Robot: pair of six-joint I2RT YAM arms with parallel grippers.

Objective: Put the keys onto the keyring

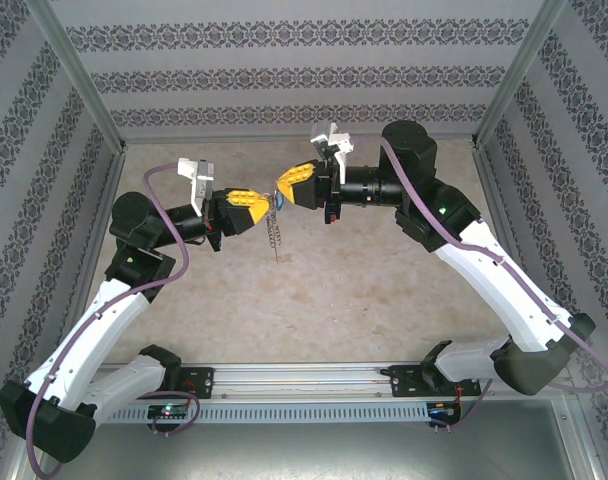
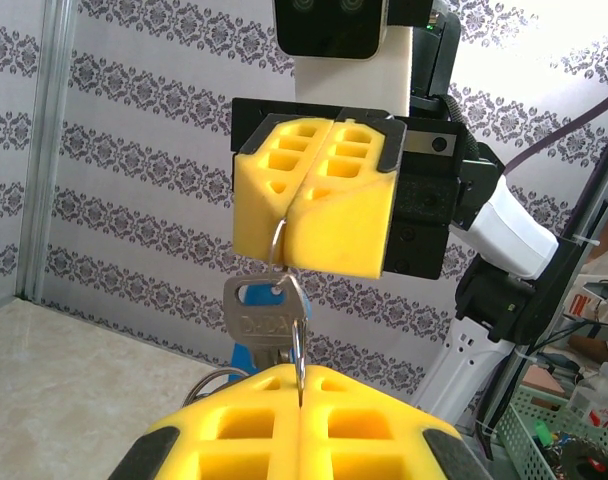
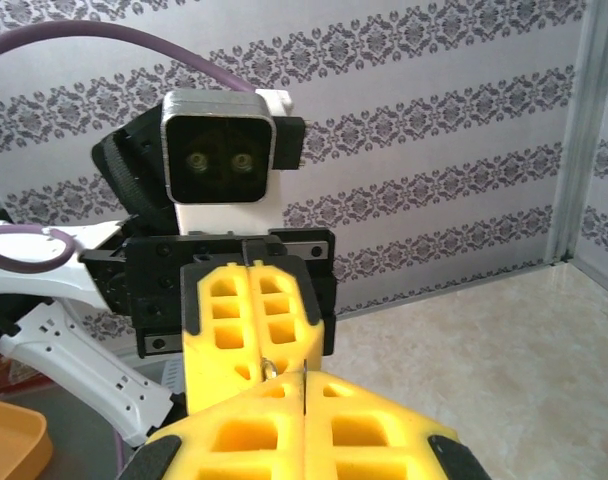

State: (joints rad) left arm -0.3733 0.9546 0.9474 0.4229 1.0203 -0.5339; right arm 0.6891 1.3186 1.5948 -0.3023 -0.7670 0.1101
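arms (image 1: 114, 310): 2 | yellow fingers (image 1: 242, 208): 4 | wrist cameras (image 3: 217, 160): 2 | key (image 2: 265, 324): 1 | keyring (image 1: 275, 235): 1

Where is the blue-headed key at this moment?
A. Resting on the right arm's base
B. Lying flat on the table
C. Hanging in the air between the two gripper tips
C: the key hangs on a thin wire ring pinched by the left gripper and the right gripper, above the table.
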